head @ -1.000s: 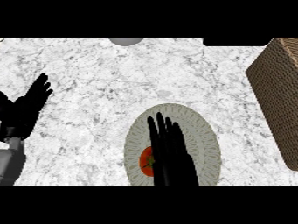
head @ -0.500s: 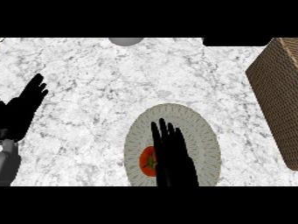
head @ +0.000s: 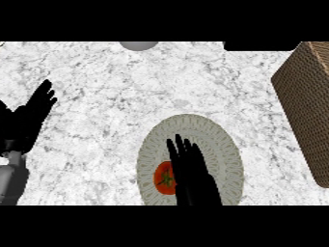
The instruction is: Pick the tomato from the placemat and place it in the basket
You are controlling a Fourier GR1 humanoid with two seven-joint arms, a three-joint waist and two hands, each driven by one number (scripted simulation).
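Sitting on the lower left part of the placemat (head: 222, 141), your tomato (head: 162, 177) shows as a red body with its green calyx turned up toward the head view, so you are looking down onto its top. A thin green streak runs through the calyx roughly along the near-far line. What you can see of it is taller than wide, but its right side is hidden under the right hand, so you cannot tell a true long axis from here.

Your right hand (head: 195, 179) lies over the placemat, just beside and partly across the tomato. Its fingers (head: 185, 152) are straight and held close together, pointing away from you toward the far edge; they are not curled round the fruit. Whether the palm touches the tomato you cannot tell.

The placemat is a pale oval with a patterned rim, its long axis running near to far on the marbled tabletop (head: 110, 91).

The woven basket (head: 316, 111) stands at the right edge, well apart from the tomato, with bare tabletop between it and the placemat.

Your left hand (head: 17, 124) rests open at the left edge, fingers (head: 43, 99) up and slightly spread, thumb out to the side, holding nothing, above its grey forearm (head: 3, 185).

A grey round object (head: 138, 45) sits at the far edge.
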